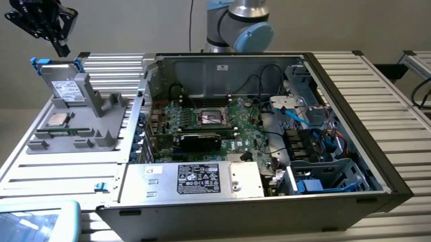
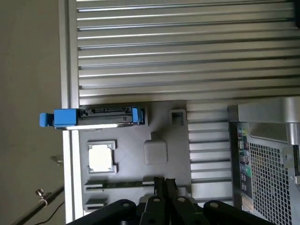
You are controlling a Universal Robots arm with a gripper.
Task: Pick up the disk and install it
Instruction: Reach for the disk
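Clenched empty, the pincer (image 2: 164, 182) hangs above the grey holder (image 2: 161, 136); the disk (image 2: 105, 116) stands on edge below it, slightly aside. Likely rigid, weighty, shock-sensitive: best gripped across its blue carrier frame (image 2: 65, 117).

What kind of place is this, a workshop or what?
Probably a robotics lab bench for computer assembly: a robot arm stands behind an open computer case on a slotted aluminium table, and a grey fixture beside it holds the disk.
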